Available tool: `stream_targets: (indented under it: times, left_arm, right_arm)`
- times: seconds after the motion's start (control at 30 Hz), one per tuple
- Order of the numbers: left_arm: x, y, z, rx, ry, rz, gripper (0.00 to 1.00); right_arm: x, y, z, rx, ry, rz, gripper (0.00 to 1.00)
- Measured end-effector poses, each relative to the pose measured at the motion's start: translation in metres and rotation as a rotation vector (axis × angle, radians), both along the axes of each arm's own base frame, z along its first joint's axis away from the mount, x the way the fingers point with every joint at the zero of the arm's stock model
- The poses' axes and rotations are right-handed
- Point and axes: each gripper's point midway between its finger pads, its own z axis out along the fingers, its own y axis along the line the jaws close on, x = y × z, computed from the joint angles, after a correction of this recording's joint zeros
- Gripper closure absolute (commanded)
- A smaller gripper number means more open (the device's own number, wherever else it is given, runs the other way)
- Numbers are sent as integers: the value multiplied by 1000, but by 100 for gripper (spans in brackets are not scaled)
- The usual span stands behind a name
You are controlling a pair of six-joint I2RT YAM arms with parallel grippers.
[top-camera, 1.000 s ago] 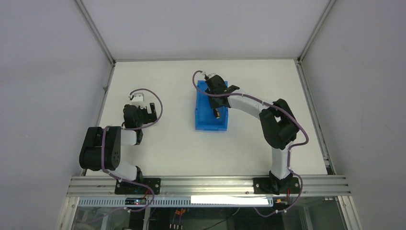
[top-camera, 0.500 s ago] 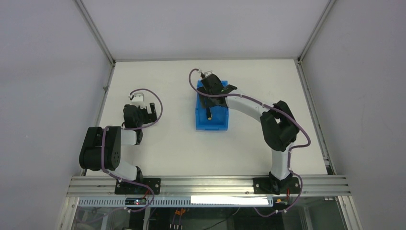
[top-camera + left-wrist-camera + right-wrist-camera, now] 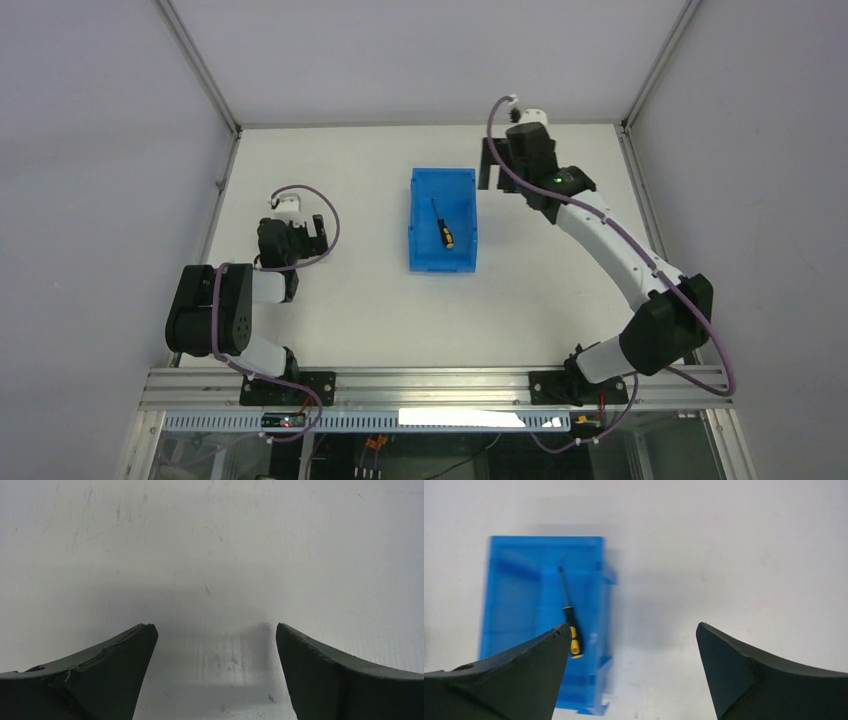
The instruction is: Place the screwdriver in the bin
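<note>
Right wrist view gave it plainly: the right gripper (image 3: 634, 630) had its two dark fingers (image 3: 519, 675) spread wide with nothing between them, only bare white table (image 3: 734, 555) below. Off to the left of those fingers sat the bin (image 3: 509, 605), bright blue, and inside it lay the screwdriver (image 3: 569, 612), flat on the floor of the bin, thin shaft pointing to the far end and the black-and-yellow handle toward the near end.

From the top external camera the screwdriver (image 3: 441, 225) lay a little slantwise near the middle of the bin (image 3: 418, 255), touching no gripper. The right gripper (image 3: 489, 165) hung to the right of the bin's far corner, apart from it, close to the far edge of the table (image 3: 350, 320), with its arm stretched long from the near right base.

Over on the left wrist camera, the left gripper (image 3: 212, 627) was parted too, fingers (image 3: 100, 670) wide and empty above scuffed white surface. It sat on the left side of the table, well apart from the bin, its arm folded back near its base.
</note>
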Motion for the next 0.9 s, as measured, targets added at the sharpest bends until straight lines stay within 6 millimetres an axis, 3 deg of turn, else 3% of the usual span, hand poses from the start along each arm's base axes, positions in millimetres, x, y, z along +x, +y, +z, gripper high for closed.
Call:
stream_targets:
  times: [0.2, 0.4, 0.6, 0.9]
  left_arm:
    - [0, 0, 0, 0, 0, 0, 1]
    - [0, 0, 0, 0, 0, 0, 1]
    - [0, 0, 0, 0, 0, 0, 1]
    - [0, 0, 0, 0, 0, 0, 1]
  right_arm:
    - [-3, -134, -31, -21, 97, -288, 1]
    - [-25, -208, -54, -17, 195, -472, 1]
    - [-33, -237, -57, 23, 207, -542, 1]
    - [-34, -239, -52, 27, 187, -545, 1]
